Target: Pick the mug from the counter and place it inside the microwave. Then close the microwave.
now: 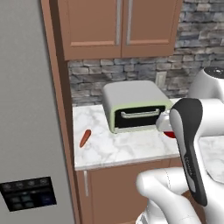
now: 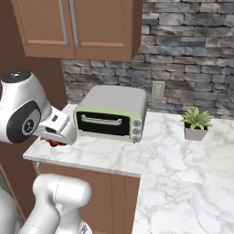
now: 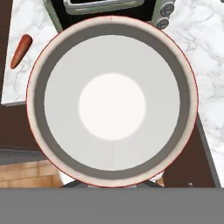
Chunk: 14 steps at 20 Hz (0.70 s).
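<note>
On the marble worktop (image 1: 113,151) the grey-and-pale-green toaster oven (image 1: 135,105) stands against the stone wall, its dark door and handle facing out toward the robot. An orange carrot (image 1: 85,138) lies at about 8 o'clock from the toaster oven in the left base view, well apart from it and near the worktop's left end, its long axis running slantwise from 1 to 7 o'clock. A small potted plant (image 2: 196,123) sits at 3 o'clock from the toaster oven in the right base view, well clear of it. Brown wall cabinets (image 2: 77,27) hang overhead, and a tall grey appliance front (image 1: 26,109) with a dark panel rises at the left of the left base view.

The mug (image 3: 111,100) sits right under the hand camera, its open mouth turned squarely toward the lens, so its long axis runs along the gripper; the white inside and thin red rim show, while the handle is hidden. In the base views a sliver of red (image 1: 169,133) peeks out beside the white arm, in front of the toaster oven near the worktop's front edge. The gripper (image 2: 54,140) is closed tight, apparently on the mug, though the fingertips are hidden behind the rim. Whether the mug rests on the marble or hangs just above it cannot be told.
</note>
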### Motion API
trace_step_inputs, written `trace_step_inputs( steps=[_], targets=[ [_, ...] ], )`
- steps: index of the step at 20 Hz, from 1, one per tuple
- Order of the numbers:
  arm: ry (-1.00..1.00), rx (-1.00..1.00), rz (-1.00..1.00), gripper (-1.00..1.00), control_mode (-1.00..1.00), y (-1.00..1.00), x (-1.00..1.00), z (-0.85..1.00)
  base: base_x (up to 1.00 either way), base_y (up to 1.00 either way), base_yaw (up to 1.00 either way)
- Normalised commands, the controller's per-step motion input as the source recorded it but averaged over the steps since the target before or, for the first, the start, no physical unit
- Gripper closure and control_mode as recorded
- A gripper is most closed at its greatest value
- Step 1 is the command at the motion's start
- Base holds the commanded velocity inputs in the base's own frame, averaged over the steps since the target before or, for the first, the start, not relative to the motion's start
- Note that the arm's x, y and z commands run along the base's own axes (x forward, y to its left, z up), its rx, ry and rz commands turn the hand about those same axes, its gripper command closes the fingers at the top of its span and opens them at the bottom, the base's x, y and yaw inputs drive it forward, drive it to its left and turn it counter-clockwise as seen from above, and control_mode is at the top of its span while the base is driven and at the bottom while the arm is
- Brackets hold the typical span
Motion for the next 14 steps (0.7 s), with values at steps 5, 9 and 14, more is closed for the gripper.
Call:
trace_step_inputs(
  steps=[5,9,14],
  targets=[
    [0.00,0.00,0.00,1.00,1.00,0.00,0.00,0.00,-0.55,0.44,0.09],
    [0.00,0.00,0.00,1.00,1.00,0.00,0.00,0.00,-0.63,0.53,0.07],
    [0.00,0.00,0.00,1.00,1.00,0.00,0.00,0.00,-0.67,0.63,0.12]
  ],
)
